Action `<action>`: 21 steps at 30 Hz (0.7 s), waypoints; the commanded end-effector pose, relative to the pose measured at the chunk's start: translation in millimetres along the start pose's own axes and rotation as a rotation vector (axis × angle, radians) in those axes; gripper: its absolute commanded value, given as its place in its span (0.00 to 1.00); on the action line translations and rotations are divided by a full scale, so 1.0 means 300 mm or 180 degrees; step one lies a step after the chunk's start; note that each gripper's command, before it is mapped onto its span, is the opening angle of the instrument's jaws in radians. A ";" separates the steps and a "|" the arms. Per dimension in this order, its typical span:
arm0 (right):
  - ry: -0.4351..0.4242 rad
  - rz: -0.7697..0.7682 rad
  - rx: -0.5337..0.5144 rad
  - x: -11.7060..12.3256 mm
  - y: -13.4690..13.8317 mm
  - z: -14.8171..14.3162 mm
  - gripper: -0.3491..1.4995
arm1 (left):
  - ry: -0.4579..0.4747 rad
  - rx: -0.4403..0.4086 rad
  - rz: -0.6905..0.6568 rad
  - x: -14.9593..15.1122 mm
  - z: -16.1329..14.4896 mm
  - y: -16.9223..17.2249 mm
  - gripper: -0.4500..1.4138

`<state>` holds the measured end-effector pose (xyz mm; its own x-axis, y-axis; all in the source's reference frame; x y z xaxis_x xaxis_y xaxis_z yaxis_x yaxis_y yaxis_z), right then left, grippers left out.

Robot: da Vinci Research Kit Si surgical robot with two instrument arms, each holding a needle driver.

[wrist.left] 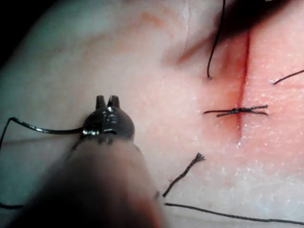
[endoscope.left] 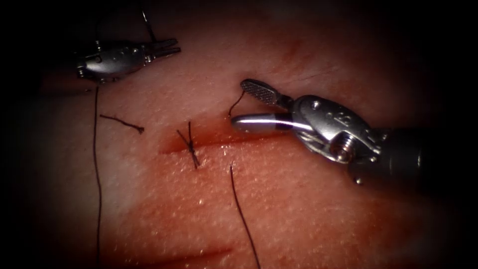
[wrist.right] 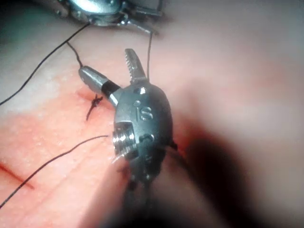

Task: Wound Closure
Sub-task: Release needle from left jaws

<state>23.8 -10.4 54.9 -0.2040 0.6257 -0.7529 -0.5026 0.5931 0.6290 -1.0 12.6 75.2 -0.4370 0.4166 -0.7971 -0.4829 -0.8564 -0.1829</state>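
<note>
The right end effector [endoscope.left: 242, 104] hovers wide apart, empty, above the cut [endoscope.left: 219, 142], right of the knot [endoscope.left: 190, 144]. Far to the upper left, the left end effector [endoscope.left: 169, 48] is closed on the needle [endoscope.left: 148, 26], its thread [endoscope.left: 96, 149] trailing down the tissue [endoscope.left: 298, 209].

Endoscope view: lit centrally, with heavy dark vignetting at all edges. Glare noted on the right tool [endoscope.left: 251, 106]. In both wrist views, the near shafts are blurred and cast soft shadows on the tissue [endoscope.left: 308, 209].

the only legible mark is "is", stamped on the right gripper [wrist.right: 111, 71] housing.
</note>
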 end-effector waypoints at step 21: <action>-0.0427 -0.0852 0.0101 0.0086 0.0053 -0.0151 0.99 | 0.0448 -0.0062 0.0249 0.027 -0.030 0.025 0.85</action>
<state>18.0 -10.5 52.8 0.0636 0.5107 -0.8574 -0.4882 0.7652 0.4196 -1.0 5.7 61.5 -0.3647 0.2960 -0.8828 -0.4265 -0.8959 -0.1242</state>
